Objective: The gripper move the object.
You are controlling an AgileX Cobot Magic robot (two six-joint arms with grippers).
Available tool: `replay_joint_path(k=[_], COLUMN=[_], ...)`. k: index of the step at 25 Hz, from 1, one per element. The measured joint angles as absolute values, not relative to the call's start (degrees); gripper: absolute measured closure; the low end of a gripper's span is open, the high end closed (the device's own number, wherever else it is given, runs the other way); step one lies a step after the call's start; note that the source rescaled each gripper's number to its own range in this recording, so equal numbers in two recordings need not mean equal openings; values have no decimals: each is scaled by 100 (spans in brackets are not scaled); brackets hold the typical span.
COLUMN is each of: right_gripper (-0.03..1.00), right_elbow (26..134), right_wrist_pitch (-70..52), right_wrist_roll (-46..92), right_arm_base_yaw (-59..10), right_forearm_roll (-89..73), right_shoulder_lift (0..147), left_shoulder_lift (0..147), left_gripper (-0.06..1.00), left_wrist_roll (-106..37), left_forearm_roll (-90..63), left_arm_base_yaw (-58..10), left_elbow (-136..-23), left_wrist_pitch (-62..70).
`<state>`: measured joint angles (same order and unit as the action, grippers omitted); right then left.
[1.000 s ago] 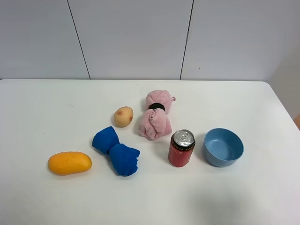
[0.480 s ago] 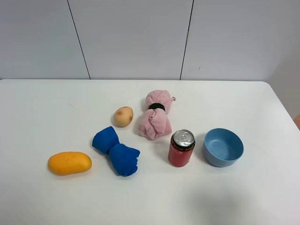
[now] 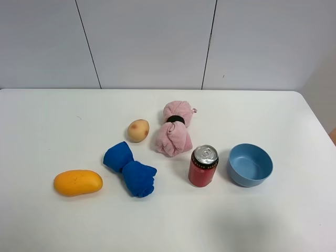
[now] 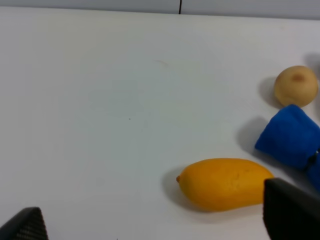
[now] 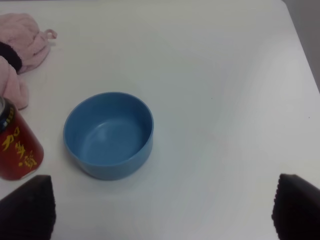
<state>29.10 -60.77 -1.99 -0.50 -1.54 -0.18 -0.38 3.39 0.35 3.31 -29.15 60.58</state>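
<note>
From above: mango lying lengthwise on the desk, just beside the blue cloth, on the left arm's side. Left wrist: left claw spread wide, mango ahead between the fingertips. Right wrist: right claw spread too, facing the bowl, well away from the mango.

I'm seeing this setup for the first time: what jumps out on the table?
The bright orange-yellow mango-like fruit lies alone near the front left of the white table, beside a knotted blue cloth. Toward the right, a red soda can stands upright next to an empty blue bowl, with a pink cloth bundle and a small tan potato behind.
</note>
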Motion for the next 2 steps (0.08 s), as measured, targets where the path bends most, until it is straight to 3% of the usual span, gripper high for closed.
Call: replay_joint_path(k=[2], right_gripper=[30], right_elbow=[2910], right_wrist_pitch=[-6077], right_wrist_roll=[-199], right_arm_base_yaw=[-50], right_forearm_roll=[-154], right_shoulder_lift=[-18], left_shoulder_lift=[-38], left_gripper=[-6], left_wrist_roll=[339], left_forearm_roll=[35], left_arm_base_yaw=[331], left_elbow=[-2915], left_wrist_pitch=[6058])
